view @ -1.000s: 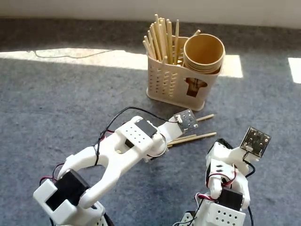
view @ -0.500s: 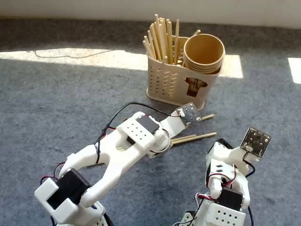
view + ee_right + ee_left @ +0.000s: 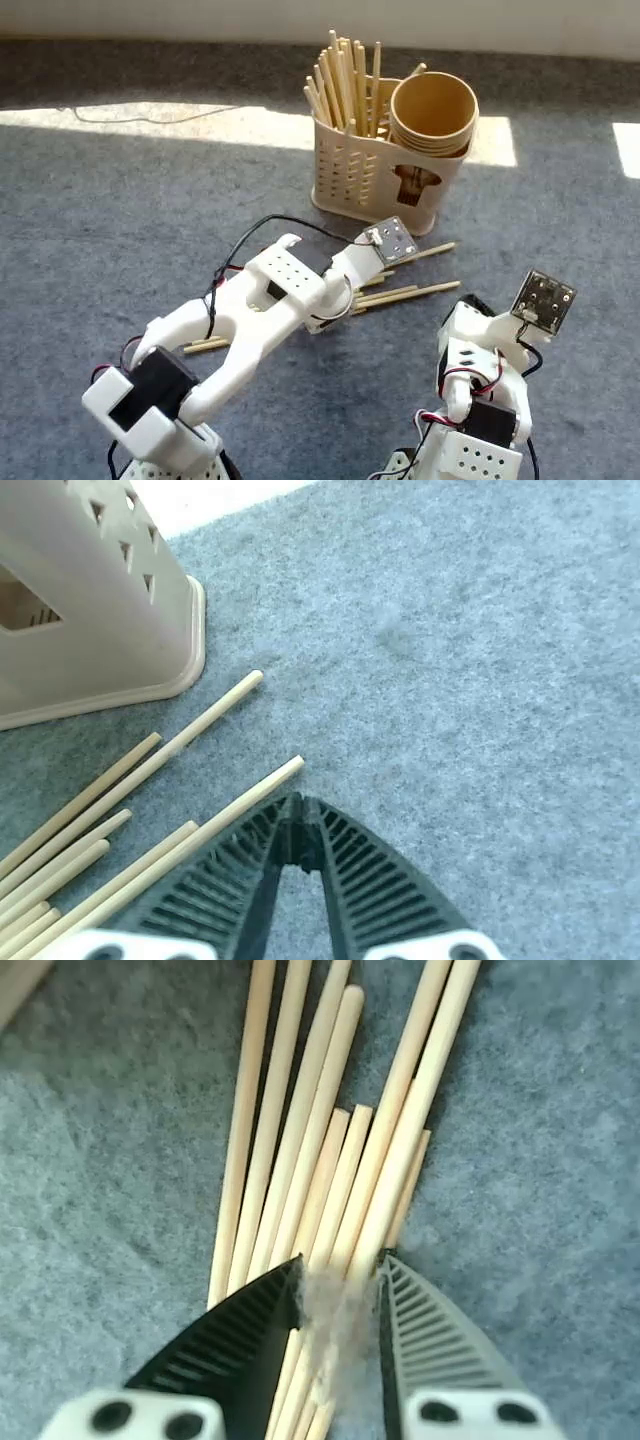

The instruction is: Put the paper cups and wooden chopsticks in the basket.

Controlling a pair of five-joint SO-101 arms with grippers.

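Note:
The beige slotted basket [image 3: 385,175] stands at the back with stacked paper cups [image 3: 433,108] and several upright wooden chopsticks [image 3: 345,75] in it. Loose wooden chopsticks [image 3: 412,291] lie on the carpet in front of it. In the left wrist view my left gripper [image 3: 340,1265] is down on the carpet, its fingers part open around a few sticks of the loose bundle [image 3: 330,1150]. My right gripper [image 3: 300,808] is shut and empty, just above the carpet near the tips of the loose chopsticks [image 3: 150,860]. A corner of the basket [image 3: 90,600] lies beyond it.
Grey carpet [image 3: 120,220] covers the floor, with a sunlit strip behind the basket. More chopstick ends [image 3: 205,345] stick out behind the left arm [image 3: 270,300]. The right arm [image 3: 480,350] stands folded at the lower right. A thin cable [image 3: 130,115] lies at the back left.
The left arm has shifted a little to the left and its wrist has turned toward the basket. Chopstick ends behind its forearm have come into view. The right arm has kept still.

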